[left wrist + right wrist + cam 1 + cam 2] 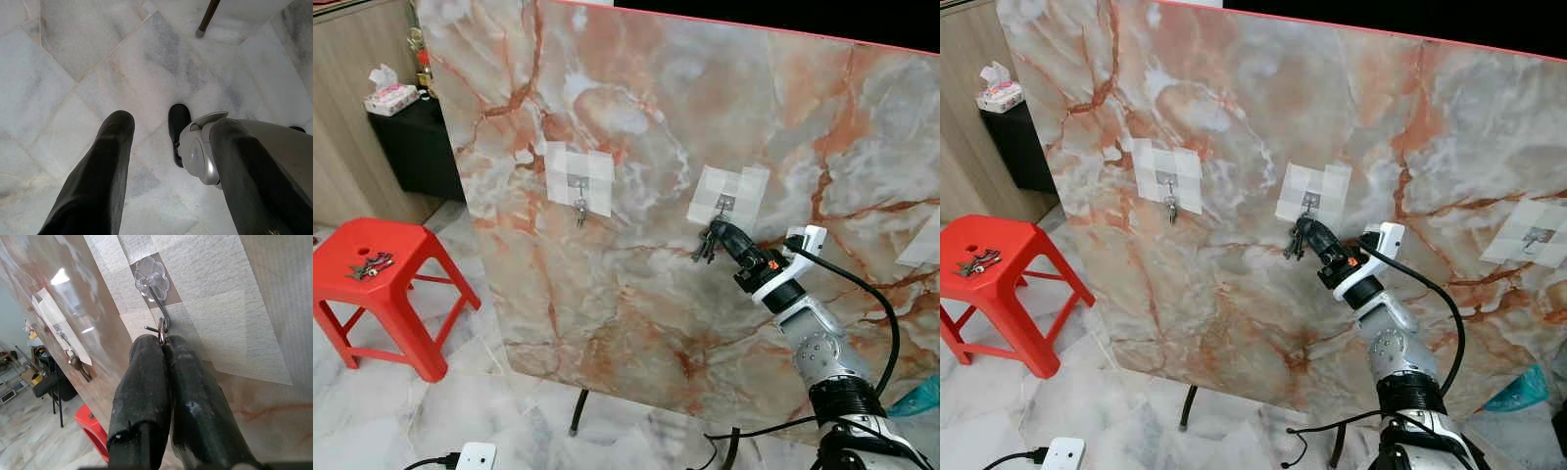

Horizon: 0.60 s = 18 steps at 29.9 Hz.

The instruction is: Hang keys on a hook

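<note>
Black fingers of the right gripper pinch shut on the key ring, at the middle hook on the marble board, keys dangling toward 6 o'clock.

Left gripper hangs idle, fingers spread.

Head views bright and evenly lit, sharp with no motion blur; soft diffuse glare across the glossy marble board, and only faint shadows under the red stool. Right wrist view well lit, with specular highlights on the board's sheen near the far hook; the black fingers up close are slightly soft, and perspective stretches strongly toward the edges. Left wrist view is daylight-bright on the pale floor tiles, near fingers dark and out of focus, wide-angle bend at the borders.
</note>
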{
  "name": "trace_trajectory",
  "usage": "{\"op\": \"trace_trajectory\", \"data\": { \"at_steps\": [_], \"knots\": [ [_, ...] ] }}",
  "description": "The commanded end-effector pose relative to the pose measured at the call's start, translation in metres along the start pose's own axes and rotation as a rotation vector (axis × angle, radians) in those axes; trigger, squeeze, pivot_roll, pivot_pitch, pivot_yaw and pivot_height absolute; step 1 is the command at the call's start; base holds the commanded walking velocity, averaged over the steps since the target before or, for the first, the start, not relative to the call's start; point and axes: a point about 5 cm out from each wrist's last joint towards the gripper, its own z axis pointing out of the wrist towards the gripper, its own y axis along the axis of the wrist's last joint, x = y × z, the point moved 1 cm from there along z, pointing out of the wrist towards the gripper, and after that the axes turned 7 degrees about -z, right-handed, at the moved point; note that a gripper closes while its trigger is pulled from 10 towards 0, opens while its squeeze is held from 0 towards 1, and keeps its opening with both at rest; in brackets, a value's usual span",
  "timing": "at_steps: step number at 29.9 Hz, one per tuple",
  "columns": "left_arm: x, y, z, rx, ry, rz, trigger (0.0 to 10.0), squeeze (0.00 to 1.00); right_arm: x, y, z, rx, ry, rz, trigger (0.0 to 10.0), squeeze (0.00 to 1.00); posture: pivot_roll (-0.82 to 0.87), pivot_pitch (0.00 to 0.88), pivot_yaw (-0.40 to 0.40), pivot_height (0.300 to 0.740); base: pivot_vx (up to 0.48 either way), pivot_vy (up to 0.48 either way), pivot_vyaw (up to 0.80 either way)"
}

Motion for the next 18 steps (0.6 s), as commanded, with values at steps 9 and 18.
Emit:
{"op": "trace_trajectory", "data": {
  "at_steps": [9,18],
  "knots": [
    [-0.0043,-0.0014,0.0003,0.005,-0.007,0.001,10.0,0.00,-0.0013,0.0014,0.0003,-0.001,-0.005,0.011,10.0,0.00,0.05,0.000,-0.100,0.740,0.000,0.000,0.00],
    [-0.0042,-0.0015,0.0003,0.005,-0.007,0.002,10.0,0.00,-0.0011,0.0013,0.0000,-0.003,-0.002,0.018,10.0,0.68,0.05,0.000,-0.100,0.740,0.000,0.000,0.00]
  ]
}}
